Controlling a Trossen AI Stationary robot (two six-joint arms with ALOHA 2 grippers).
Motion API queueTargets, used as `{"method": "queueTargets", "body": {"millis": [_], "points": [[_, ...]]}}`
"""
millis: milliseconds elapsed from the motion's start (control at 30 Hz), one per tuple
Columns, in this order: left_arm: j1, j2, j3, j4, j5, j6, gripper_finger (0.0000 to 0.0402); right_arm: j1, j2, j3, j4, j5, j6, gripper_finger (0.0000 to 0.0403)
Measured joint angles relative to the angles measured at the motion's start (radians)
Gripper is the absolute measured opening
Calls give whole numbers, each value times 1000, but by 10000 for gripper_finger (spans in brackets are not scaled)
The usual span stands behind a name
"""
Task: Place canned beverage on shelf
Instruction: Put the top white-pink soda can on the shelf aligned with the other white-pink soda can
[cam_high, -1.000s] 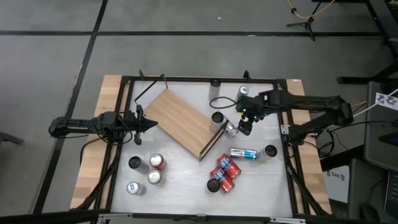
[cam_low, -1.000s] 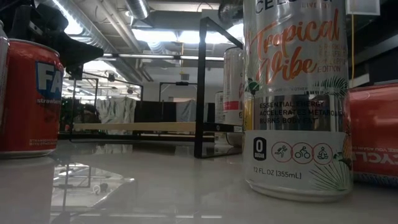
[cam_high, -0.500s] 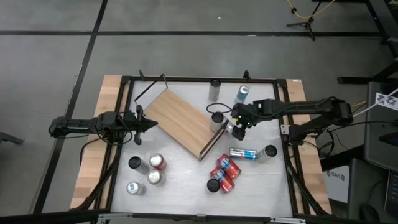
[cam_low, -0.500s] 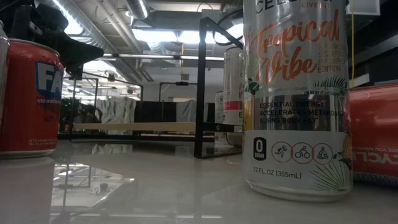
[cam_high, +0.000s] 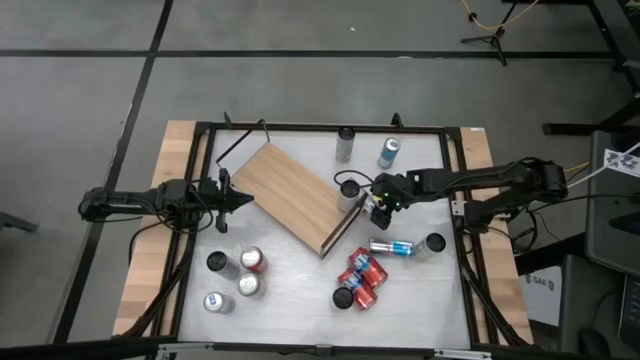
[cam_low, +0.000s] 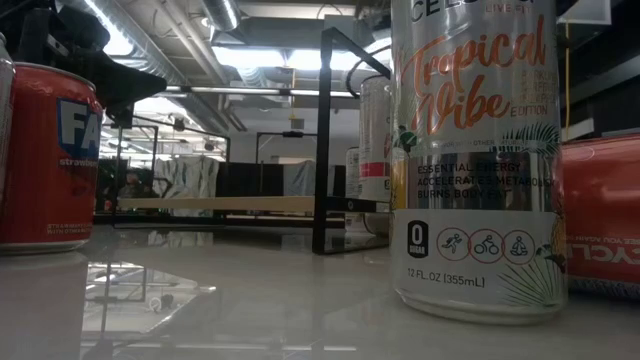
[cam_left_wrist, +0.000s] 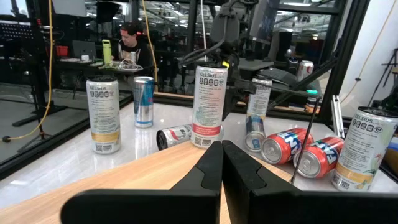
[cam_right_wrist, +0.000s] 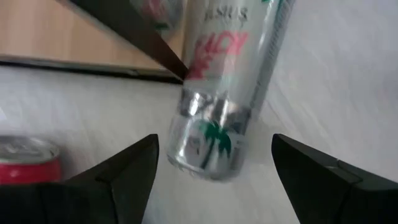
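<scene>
Right gripper (cam_right_wrist: 211, 180): its two dark fingers stand apart with a slim silver aluminium can printed with a green palm (cam_right_wrist: 224, 93) lying between and beyond the tips, not yet clamped. The spread suits a straddle of the can's round body before closing, judged the step in hand. In the high view this gripper (cam_high: 378, 205) hangs over that can (cam_high: 372, 212), which lies just off the 3 o'clock corner of the shelf, a flat rectangular light-wood board on a thin black wire frame (cam_high: 295, 195) set askew at table centre.

Left gripper (cam_left_wrist: 222, 163): dark fingers pressed together, holding nothing, poised over the board's 9 o'clock end (cam_high: 222, 197); judged to be waiting.

Outward from the right gripper: a tall silver can (cam_high: 349, 190) stands on the board at 10 o'clock, a blue-and-silver can (cam_high: 392, 246) lies on its side at 5 o'clock, and red cans (cam_high: 360, 275) cluster farther toward 6 o'clock. The board itself holds only that tall can, so the placement is judged still ahead.
</scene>
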Motion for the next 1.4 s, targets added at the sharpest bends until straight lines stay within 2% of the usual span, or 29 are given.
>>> {"method": "queueTargets", "body": {"millis": [233, 933, 1400], "points": [[0, 0, 0, 0, 0, 0, 0, 0, 0, -21, 30, 71, 13, 308], [0, 0, 0, 0, 0, 0, 0, 0, 2, -32, 60, 72, 76, 308], [0, 0, 0, 0, 0, 0, 0, 1, 129, -31, 87, 87, 91, 308]]}}
